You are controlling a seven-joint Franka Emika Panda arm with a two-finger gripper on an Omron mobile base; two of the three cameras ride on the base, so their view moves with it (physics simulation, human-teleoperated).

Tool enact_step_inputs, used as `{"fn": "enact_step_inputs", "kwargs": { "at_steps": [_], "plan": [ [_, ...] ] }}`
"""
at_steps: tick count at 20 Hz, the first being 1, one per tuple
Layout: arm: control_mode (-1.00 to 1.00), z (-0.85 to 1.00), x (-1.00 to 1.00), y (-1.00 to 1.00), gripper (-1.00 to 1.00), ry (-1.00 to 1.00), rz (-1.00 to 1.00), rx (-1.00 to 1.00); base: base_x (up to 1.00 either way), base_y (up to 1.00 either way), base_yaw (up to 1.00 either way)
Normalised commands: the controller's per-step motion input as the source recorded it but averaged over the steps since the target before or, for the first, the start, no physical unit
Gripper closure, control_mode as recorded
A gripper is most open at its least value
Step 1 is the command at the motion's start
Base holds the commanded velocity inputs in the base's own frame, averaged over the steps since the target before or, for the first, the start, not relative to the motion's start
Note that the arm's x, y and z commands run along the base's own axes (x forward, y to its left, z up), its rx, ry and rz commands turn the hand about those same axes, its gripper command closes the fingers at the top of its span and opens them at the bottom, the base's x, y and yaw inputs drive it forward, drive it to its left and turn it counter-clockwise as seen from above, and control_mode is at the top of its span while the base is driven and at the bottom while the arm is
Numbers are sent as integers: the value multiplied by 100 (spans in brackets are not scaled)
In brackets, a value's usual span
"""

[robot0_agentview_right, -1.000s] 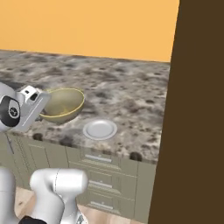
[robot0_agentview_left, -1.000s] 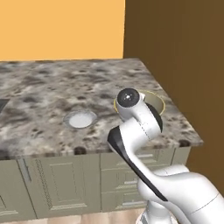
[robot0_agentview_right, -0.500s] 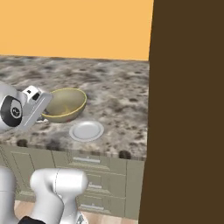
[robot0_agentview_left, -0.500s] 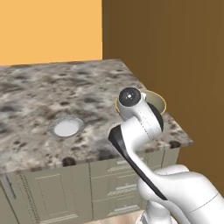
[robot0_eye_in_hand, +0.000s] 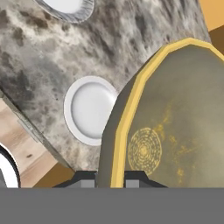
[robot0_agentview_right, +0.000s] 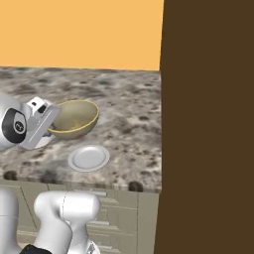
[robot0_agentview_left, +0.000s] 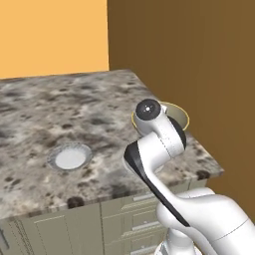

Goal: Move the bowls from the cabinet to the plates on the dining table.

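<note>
My gripper (robot0_eye_in_hand: 113,180) is shut on the yellow rim of the olive-tan bowl (robot0_eye_in_hand: 175,122), which it holds tilted over the speckled stone dining table (robot0_agentview_left: 64,104). In the right base view the gripper (robot0_agentview_right: 49,121) holds this bowl (robot0_agentview_right: 74,118) just above and behind a flat white plate (robot0_agentview_right: 89,158) near the table's front edge. The same plate (robot0_eye_in_hand: 89,109) lies beside the bowl in the hand view. From the left, the bowl's rim (robot0_agentview_left: 180,113) shows behind my wrist. Farther left lies a white plate with a grey marbled rim (robot0_agentview_left: 69,157), also at the hand view's top (robot0_eye_in_hand: 65,6).
A tall dark brown panel (robot0_agentview_right: 208,124) rises at the table's right end (robot0_agentview_left: 199,64). An orange wall (robot0_agentview_left: 50,35) stands behind the table. Grey-beige drawer fronts (robot0_agentview_right: 119,218) sit under the stone top, with wood floor (robot0_eye_in_hand: 22,157) below.
The whole picture has shifted left in both base views, so the base has moved right toward the brown panel. The olive bowl stays in my grip at the same height.
</note>
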Motion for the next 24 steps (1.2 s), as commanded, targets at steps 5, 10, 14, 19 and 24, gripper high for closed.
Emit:
{"fn": "enact_step_inputs", "kwargs": {
  "at_steps": [5,10,14,19,24],
  "plan": [
    [100,0,0,0,100,0,0,0,18,0,-10],
    [100,0,0,0,100,0,0,0,16,0,-8],
    [100,0,0,0,100,0,0,0,6,0,-5],
    [-100,0,5,0,100,0,-1,0,17,0,-4],
    [-100,-6,44,0,100,2,-5,0,0,0,0]
  ]
}}
